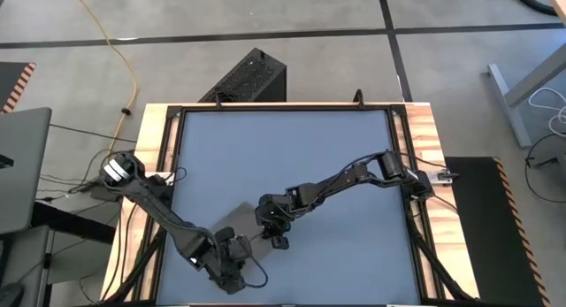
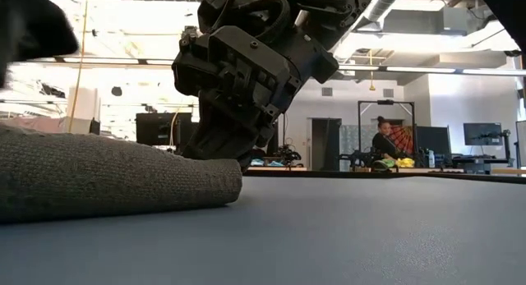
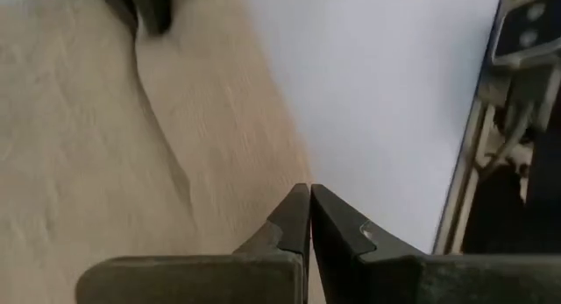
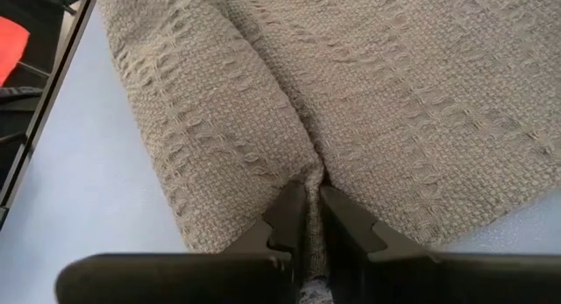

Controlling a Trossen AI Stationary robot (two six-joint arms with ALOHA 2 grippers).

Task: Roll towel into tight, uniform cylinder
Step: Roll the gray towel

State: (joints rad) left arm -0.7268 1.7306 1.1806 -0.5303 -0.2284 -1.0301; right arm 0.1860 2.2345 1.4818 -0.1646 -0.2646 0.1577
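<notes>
On the blue-grey desk (image 1: pixel 292 157), near its front edge and left of centre, lay the taupe towel (image 4: pixel 289 94), partly rolled, mostly hidden in the high view beneath both dark arms. Seen from the low view as a thick, rounded woven roll (image 2: pixel 107 182) resting flat on the desk, filling the left side. Directly behind the roll's end, pressed down to the cloth, was the right claw (image 4: pixel 313 218). In the right wrist view, narrowly parted around a pinched ridge of towel fabric, with two folds of weave meeting between the fingertips (image 4: pixel 289 212). At the front left of the desk, reaching in from the left edge, was the left claw (image 3: pixel 309 215). Fully closed, tips touching, gripping nothing, poised over the towel's edge where pale cloth met bare desk. At the upper corner of the left wrist view, a dark finger of the other arm (image 3: pixel 149 6) on the cloth. Far beyond the desk, in the room, a seated person (image 2: pixel 383 141) among workbenches and screens.
</notes>
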